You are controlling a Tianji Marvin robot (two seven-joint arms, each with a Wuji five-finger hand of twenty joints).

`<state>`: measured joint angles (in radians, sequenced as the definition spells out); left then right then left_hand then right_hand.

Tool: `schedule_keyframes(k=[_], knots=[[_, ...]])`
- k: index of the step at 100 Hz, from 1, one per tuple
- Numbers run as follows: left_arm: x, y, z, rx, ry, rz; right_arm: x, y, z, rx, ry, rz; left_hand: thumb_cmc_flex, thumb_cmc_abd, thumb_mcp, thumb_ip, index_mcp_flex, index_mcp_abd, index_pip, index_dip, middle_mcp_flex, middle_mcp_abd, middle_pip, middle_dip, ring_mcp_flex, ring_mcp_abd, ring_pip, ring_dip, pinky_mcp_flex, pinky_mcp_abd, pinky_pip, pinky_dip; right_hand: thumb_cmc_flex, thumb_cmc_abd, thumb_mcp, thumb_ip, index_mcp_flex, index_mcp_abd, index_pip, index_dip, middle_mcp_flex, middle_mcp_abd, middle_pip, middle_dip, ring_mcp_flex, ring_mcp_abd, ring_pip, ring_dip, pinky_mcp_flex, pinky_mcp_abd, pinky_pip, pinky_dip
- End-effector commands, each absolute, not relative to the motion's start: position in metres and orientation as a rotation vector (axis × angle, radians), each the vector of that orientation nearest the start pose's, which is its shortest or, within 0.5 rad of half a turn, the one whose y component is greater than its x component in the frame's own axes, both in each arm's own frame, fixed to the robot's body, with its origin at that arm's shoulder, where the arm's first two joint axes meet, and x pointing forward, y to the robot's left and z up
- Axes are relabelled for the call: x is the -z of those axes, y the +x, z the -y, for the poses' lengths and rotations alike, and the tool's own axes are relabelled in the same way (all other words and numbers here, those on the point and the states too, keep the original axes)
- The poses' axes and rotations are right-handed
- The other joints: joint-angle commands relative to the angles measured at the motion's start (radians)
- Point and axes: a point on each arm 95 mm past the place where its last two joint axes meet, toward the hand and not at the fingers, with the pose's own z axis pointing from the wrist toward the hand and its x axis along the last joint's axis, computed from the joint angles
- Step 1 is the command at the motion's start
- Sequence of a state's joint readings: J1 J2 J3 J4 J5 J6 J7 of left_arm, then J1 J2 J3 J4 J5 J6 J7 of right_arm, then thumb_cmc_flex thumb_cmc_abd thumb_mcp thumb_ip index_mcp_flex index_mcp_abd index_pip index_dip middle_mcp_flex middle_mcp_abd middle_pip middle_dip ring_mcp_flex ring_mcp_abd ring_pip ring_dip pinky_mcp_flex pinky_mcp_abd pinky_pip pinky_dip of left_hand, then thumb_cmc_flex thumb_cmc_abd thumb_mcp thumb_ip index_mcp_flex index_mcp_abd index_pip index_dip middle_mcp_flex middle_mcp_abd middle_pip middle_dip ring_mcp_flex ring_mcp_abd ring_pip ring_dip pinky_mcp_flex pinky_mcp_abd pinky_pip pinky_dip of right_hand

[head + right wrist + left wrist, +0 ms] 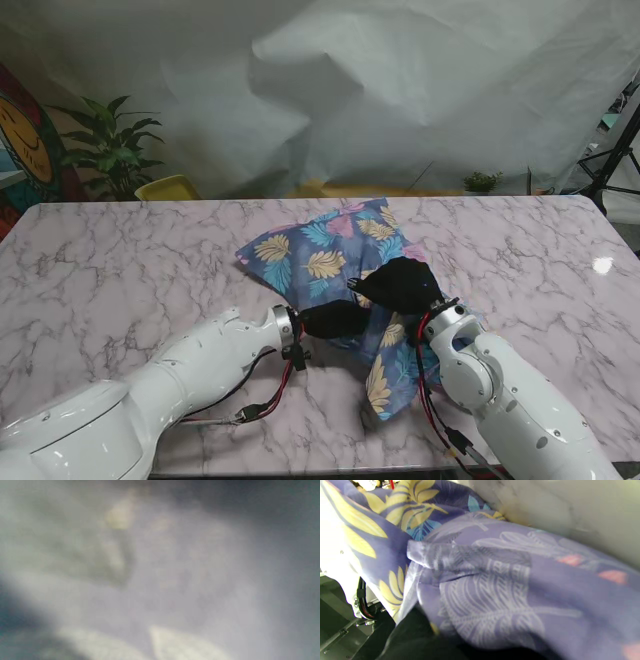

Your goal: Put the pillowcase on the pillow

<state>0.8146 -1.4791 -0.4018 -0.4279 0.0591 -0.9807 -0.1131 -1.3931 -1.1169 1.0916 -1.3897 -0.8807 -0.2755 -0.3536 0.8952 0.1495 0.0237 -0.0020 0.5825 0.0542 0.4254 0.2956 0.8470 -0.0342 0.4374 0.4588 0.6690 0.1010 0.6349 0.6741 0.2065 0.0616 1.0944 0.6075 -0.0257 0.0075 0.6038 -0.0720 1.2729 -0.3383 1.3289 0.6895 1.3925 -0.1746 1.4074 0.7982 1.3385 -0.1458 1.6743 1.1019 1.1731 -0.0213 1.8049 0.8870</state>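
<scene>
Your black-gloved left hand (335, 318) and right hand (403, 283) are buried in the blue leaf-print fabric pillowcase (330, 255) on the marble tabletop (120, 270). The pillowcase's bulk extends away from you; the grip of either hand's fingers cannot be judged.

White marble table (120, 260), blue leaf-print pillowcase (320, 255) crumpled at its middle

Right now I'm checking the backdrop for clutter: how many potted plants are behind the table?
2. A big leafy plant stands beyond the table's far left corner; a small one sits past the far edge toward the right. The white sheet could hide others.
</scene>
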Motion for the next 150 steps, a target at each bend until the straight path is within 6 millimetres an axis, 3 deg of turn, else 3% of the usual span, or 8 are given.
schedule_keyframes(k=[1, 10, 22, 43, 75, 95, 107, 150], knots=[[0.413, 0.463, 0.147, 2.299, -1.381, -2.157, 0.309, 0.438, -0.016, -1.878, 1.011, -1.324, 0.107, -0.114, 0.019, -0.02, -0.046, -0.011, -0.008, 0.01, -0.073, 0.079, -0.079, -0.081, -0.052, 0.081, -0.17, -0.115, -0.068, 0.068, -0.225, -0.09, -0.021, 0.007, -0.018, -0.018, 0.047, -0.028, 0.026, -0.006, 0.059, 0.092, 0.116, 0.012, -0.017, -0.078, 0.119, -0.003, 0.074, -0.204, 0.289, -0.009], [0.412, 0.464, 0.145, 2.318, -1.415, -2.125, 0.313, 0.439, -0.012, -1.859, 1.028, -1.33, 0.083, -0.046, -0.006, -0.031, -0.125, -0.004, -0.03, 0.019, -0.179, 0.126, -0.146, -0.14, -0.127, 0.08, -0.261, -0.177, -0.107, 0.068, -0.301, -0.105, -0.019, 0.006, -0.017, -0.018, 0.048, -0.026, 0.027, -0.008, 0.059, 0.092, 0.119, 0.013, -0.017, -0.079, 0.121, -0.001, 0.075, -0.205, 0.289, -0.007], [0.412, 0.464, 0.141, 2.348, -1.484, -2.099, 0.315, 0.439, -0.007, -1.84, 1.048, -1.327, -0.346, 0.211, -0.076, -0.026, -0.173, 0.008, -0.077, 0.02, -0.247, 0.109, -0.155, -0.151, -0.199, 0.078, -0.318, -0.202, -0.137, 0.078, -0.389, -0.09, -0.018, 0.004, -0.017, -0.018, 0.047, -0.026, 0.028, -0.008, 0.058, 0.091, 0.121, 0.014, -0.017, -0.08, 0.121, 0.0, 0.075, -0.205, 0.289, -0.005], [0.414, 0.463, 0.14, 2.389, -1.546, -2.074, 0.317, 0.44, -0.001, -1.825, 1.084, -1.316, -0.581, 0.264, -0.085, -0.054, -0.186, 0.007, -0.115, 0.032, -0.288, 0.106, -0.178, -0.148, -0.23, 0.069, -0.361, -0.21, -0.147, 0.087, -0.438, -0.077, -0.017, 0.004, -0.016, -0.019, 0.047, -0.026, 0.029, -0.01, 0.058, 0.091, 0.121, 0.014, -0.017, -0.081, 0.121, 0.001, 0.075, -0.205, 0.289, -0.003], [0.414, 0.462, 0.154, 2.381, -1.412, -2.055, 0.317, 0.437, -0.025, -1.941, 1.09, -1.284, -0.173, -0.136, -0.036, -0.026, 0.065, -0.075, 0.016, 0.091, -0.25, 0.088, -0.141, -0.11, -0.161, 0.09, -0.298, -0.158, -0.146, 0.093, -0.396, -0.038, -0.015, 0.007, -0.021, -0.02, 0.048, -0.022, 0.03, -0.014, 0.058, 0.092, 0.121, 0.014, -0.017, -0.082, 0.12, 0.002, 0.075, -0.203, 0.289, -0.002], [0.415, 0.461, 0.165, 2.395, -1.361, -1.992, 0.323, 0.436, -0.035, -1.99, 1.127, -1.295, 0.026, -0.176, -0.032, -0.019, 0.25, -0.06, 0.284, 0.16, -0.164, 0.054, -0.056, -0.075, -0.098, 0.084, -0.241, -0.148, -0.118, 0.08, -0.33, 0.0, -0.014, 0.009, -0.024, -0.02, 0.046, -0.02, 0.026, -0.017, 0.058, 0.092, 0.118, 0.013, -0.016, -0.081, 0.117, 0.0, 0.075, -0.203, 0.289, -0.002], [0.417, 0.461, 0.166, 2.368, -1.354, -2.036, 0.328, 0.434, -0.031, -1.966, 1.169, -1.37, 0.1, -0.192, 0.0, 0.006, 0.159, 0.052, 0.618, 0.308, -0.053, 0.013, 0.008, -0.058, 0.009, 0.053, -0.182, -0.151, -0.034, 0.041, -0.212, -0.009, -0.007, 0.019, -0.05, -0.019, 0.042, -0.02, -0.025, -0.049, 0.058, 0.089, 0.064, -0.011, -0.015, -0.077, 0.102, -0.062, 0.06, -0.182, 0.289, -0.1], [0.424, 0.463, 0.148, 2.222, -1.424, -2.197, 0.302, 0.429, 0.049, -1.396, 1.309, -1.805, -0.038, -0.362, 0.366, 0.107, 0.189, 0.218, 0.88, 0.385, 0.078, 0.021, 0.111, 0.095, 0.156, 0.018, -0.021, -0.096, 0.095, -0.004, -0.036, -0.091, 0.062, 0.233, -0.497, 0.022, -0.191, 0.006, -0.386, -0.197, 0.035, 0.084, -0.624, -0.248, -0.017, 0.085, -0.524, -0.432, -0.071, 0.165, -0.183, -0.54]])
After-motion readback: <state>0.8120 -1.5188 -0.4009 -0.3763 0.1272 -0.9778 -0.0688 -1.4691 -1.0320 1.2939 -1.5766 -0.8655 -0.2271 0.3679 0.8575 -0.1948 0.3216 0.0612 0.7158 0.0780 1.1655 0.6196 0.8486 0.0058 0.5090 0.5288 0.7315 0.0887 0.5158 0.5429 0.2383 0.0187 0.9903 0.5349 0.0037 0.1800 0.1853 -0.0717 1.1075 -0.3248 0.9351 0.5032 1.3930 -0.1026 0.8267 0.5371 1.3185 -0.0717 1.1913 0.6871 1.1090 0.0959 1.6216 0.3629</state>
